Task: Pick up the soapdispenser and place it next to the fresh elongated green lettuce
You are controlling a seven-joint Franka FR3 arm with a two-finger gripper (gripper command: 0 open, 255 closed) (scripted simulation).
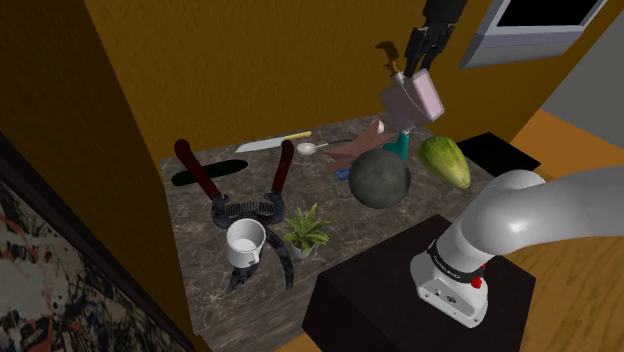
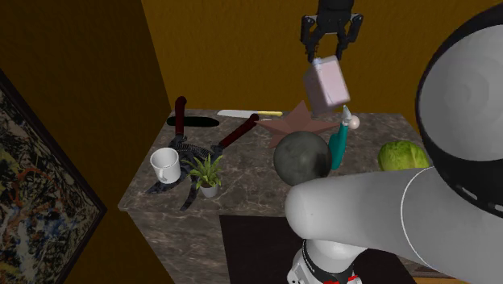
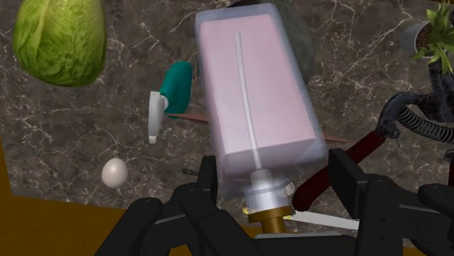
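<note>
The dispenser [image 1: 411,100] is clasped by the sides of its body at the pump end by the gripper [image 1: 413,66] and is held high above the worktop [image 1: 205,270], near the lettuce [image 1: 445,160], probably so that the things below are cleared.

Soap dispenser [image 1: 412,100]: boxy pink bottle in a clear shell, silver collar, brass-coloured pump neck. It's in the air above the counter [image 1: 195,250], tilted, pump end up, clamped at that end by the gripper [image 1: 413,68]. Lettuce [image 1: 445,160]: elongated, light green, leafy, lying on its side on the marbled counter, apart from the dispenser.
</note>
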